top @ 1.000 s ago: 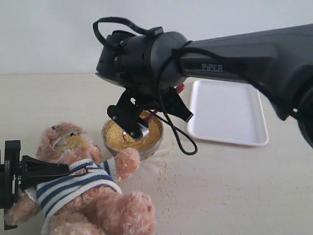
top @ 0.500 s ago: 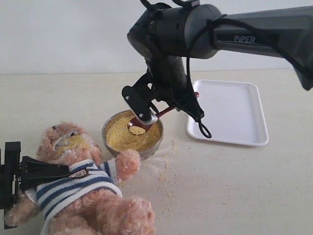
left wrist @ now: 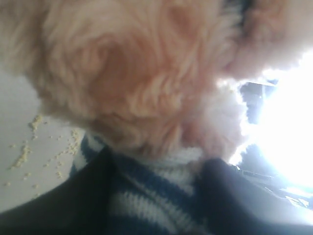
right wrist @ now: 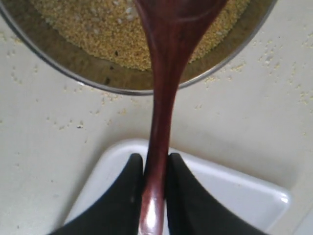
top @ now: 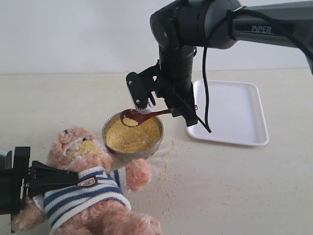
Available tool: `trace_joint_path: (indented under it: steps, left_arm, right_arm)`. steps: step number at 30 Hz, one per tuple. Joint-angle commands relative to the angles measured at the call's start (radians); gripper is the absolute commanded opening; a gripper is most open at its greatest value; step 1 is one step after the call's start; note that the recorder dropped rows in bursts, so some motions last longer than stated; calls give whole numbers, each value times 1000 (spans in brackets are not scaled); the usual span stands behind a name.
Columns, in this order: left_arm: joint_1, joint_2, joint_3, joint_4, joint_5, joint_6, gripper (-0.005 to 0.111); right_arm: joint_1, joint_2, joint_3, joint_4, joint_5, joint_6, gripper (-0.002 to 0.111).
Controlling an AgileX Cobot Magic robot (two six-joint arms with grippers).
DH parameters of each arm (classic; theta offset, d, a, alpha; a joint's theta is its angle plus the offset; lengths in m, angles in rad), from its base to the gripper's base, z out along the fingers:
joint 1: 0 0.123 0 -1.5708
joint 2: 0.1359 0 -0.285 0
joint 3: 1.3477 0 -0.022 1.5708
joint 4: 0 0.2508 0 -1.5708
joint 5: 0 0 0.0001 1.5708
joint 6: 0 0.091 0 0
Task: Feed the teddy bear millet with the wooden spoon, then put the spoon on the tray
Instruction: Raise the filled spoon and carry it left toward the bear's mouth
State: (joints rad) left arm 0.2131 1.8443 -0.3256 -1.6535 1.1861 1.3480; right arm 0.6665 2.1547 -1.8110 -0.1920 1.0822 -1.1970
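While the right gripper pinches the dark reddish wooden spoon level above the round metal bowl, sparing its yellow millet, the fluffy striped-shirted teddy bear lies at seven o'clock, the white rectangular tray at three. Left wrist: the left gripper clamps the shirt, anchoring him. Right wrist: fingers squeeze the handle.

Left wrist cam is pretty much a write-off: the bear fills it as out-of-focus fur with no face visible, and the right side of the frame is blown out white. The left hand is only two dark blurs at the bottom, pinching the shirt as far as I can make out.

In the exterior shot the bear's legs run off the bottom edge. That hand's body gets chopped by the left edge. A stretch of the handle of the spoon disappears behind the right hand, which also covers part of the left edge of the tray.

Right wrist cam crops the spoon's scoop at the top, and most of the metal bowl too.
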Motion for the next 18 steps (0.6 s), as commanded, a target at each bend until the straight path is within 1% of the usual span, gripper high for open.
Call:
trace_joint_path:
  steps: [1, 5, 9, 15, 18]
  left_arm:
    - [-5, 2, 7, 3, 35, -7, 5]
    - [-5, 2, 7, 3, 35, -23, 5]
    - [-11, 2, 7, 3, 35, -27, 5]
    - [-110, 2, 2, -23, 35, -22, 5]
    - [-130, 2, -16, -36, 35, -19, 5]
  right_arm:
    - [-7, -18, -6, 11, -14, 119, 0]
    - [-7, -18, -6, 11, -16, 219, 0]
    - [-7, -18, -6, 11, 8, 262, 0]
    - [-7, -18, -6, 22, 94, 335, 0]
    - [-7, -18, -6, 48, 138, 352, 0]
